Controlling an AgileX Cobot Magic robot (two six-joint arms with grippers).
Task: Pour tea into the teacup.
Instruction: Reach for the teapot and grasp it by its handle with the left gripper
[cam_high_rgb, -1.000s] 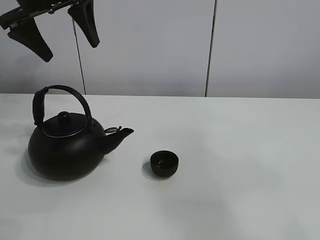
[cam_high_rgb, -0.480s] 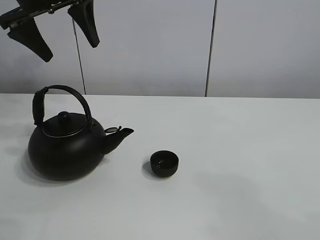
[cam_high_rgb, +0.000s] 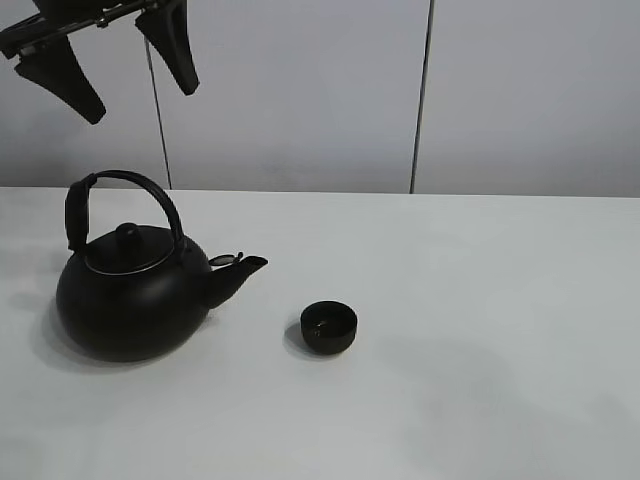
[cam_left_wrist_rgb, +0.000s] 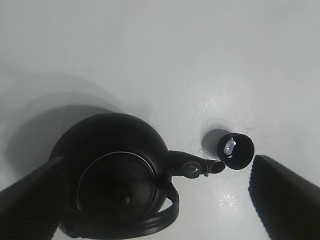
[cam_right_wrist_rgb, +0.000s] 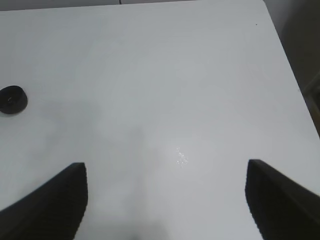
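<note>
A big round black kettle (cam_high_rgb: 130, 290) with an arched handle stands upright at the left of the white table (cam_high_rgb: 480, 300), its spout toward a tiny matte-black teacup (cam_high_rgb: 329, 327) a short way to its right. My left gripper (cam_high_rgb: 120, 60) hangs open high above the kettle, holding nothing. The left wrist view looks down on the kettle (cam_left_wrist_rgb: 115, 170) and the teacup (cam_left_wrist_rgb: 236, 150), which has a pale glint inside. No trickle of tea shows. My right gripper (cam_right_wrist_rgb: 165, 200) is open and empty above bare table, with the teacup (cam_right_wrist_rgb: 12, 99) far off to one side.
A grey panelled wall (cam_high_rgb: 300, 90) rises behind the table. In the right wrist view the table's edge (cam_right_wrist_rgb: 285, 55) runs close by, with dark floor beyond it.
</note>
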